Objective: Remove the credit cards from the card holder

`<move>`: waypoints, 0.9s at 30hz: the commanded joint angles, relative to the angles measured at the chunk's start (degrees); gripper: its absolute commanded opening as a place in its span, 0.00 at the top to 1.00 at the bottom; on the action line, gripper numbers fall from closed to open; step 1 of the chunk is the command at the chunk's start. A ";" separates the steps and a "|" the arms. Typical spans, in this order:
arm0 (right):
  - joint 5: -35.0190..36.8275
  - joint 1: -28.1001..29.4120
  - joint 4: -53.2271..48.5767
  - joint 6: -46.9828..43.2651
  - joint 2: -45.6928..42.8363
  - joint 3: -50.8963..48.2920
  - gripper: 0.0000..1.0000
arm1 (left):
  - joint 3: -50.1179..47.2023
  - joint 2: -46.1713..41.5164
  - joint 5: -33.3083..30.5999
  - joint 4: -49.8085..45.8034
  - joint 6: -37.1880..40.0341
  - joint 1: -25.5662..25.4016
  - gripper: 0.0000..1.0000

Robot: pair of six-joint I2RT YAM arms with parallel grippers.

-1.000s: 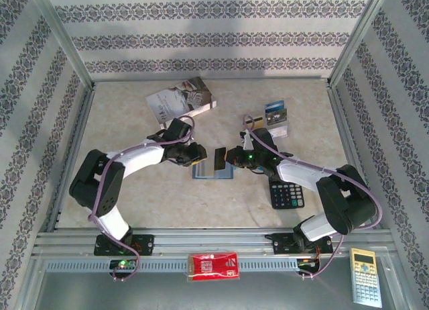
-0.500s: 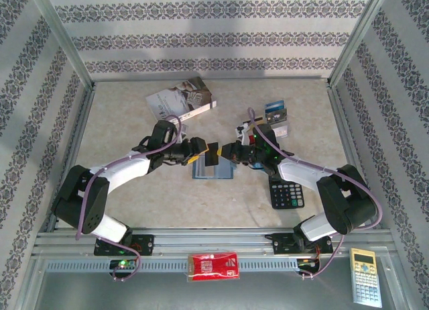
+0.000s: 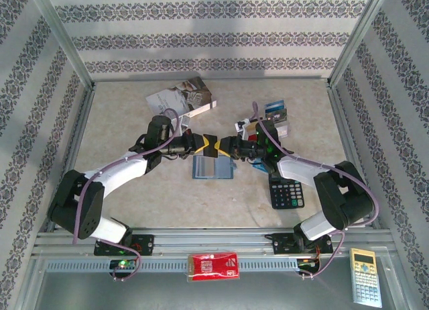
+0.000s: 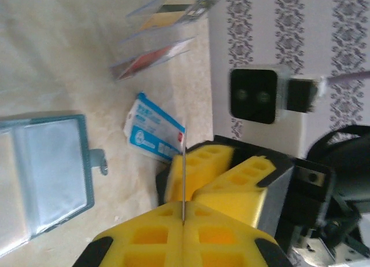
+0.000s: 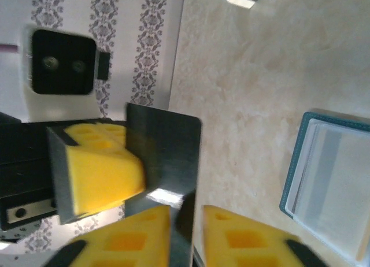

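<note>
The left end effector [image 4: 183,225] is clamped tight on a thin dark card [image 5: 165,157], which stands on edge between its yellow pads. The right end effector [image 5: 186,239] meets it head-on from the right. Its jaws are parted only narrowly, with the other end of the same card between them and a sliver of light showing beside one pad. Both hang above the desk [image 3: 174,196], tips nearly touching.

I count one card in the air and several more lying on the desk. A reddish card [image 4: 151,60] and a tan card [image 4: 165,15] lie off to the far right, and a blue-and-white card [image 4: 151,134] lies just right of the holder.

There is one card holder [image 3: 213,168]. It lies open and flat on the desk, just to the near side of where the two end effectors meet, and neither touches it.

There are two calculators. The black calculator [image 3: 286,190] is on the desk to the right, and a pale calculator [image 3: 365,276] is on the near ledge. One book [image 3: 181,98] lies at the far left, and one red packet [image 3: 212,264] sits on the near rail.
</note>
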 commanded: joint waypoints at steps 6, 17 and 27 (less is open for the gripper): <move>-4.11 1.40 9.01 3.51 1.84 0.62 0.68 | 1.08 -1.02 1.01 4.17 -2.13 0.24 1.00; -2.62 0.55 7.42 3.34 1.86 1.41 0.96 | 2.36 -0.60 -4.44 -5.86 2.86 0.69 0.85; 7.76 -5.16 -20.93 -9.38 -2.24 6.73 1.00 | 5.38 -4.31 -21.73 -31.15 16.08 4.11 0.38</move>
